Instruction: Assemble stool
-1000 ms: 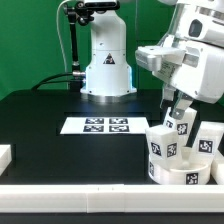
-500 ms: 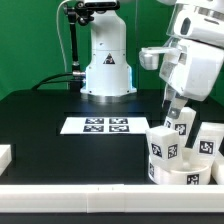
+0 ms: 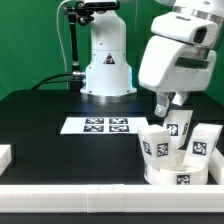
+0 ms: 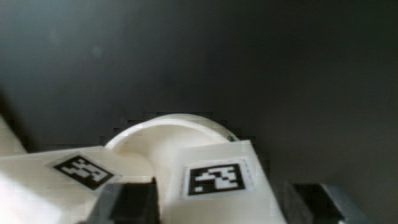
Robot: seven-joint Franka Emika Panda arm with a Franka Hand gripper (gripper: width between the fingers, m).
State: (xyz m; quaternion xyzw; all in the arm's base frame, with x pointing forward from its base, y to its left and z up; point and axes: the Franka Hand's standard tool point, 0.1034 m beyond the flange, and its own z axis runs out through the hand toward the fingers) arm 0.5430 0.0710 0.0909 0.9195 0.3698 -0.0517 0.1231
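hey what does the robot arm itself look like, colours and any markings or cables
The arm has glossy white, rounded shells with darker grey joints. Its base is white with a dark triangular logo, and black cables run up behind it. The gripper has dark jaws, seen as blurry dark shapes in the wrist view.

readable text: none, no words, brands or numbers legible in either view
marker board [image 3: 107, 125]: four black-and-white square tags in a 2x2 grid, patterns only, no characters
robot base [image 3: 107, 68]: small dark triangular sign on the white housing, too small to read
seat [image 3: 176, 172]: one square tag on the rim facing the camera, pattern only
legs [image 3: 182, 128]: square tags on the faces toward the camera, at least three visible in the exterior view, coded patterns only
wrist view: two square tags, one on leg face [image 4: 217, 179], one on the neighbouring white part [image 4: 84, 169]; blurred, no characters
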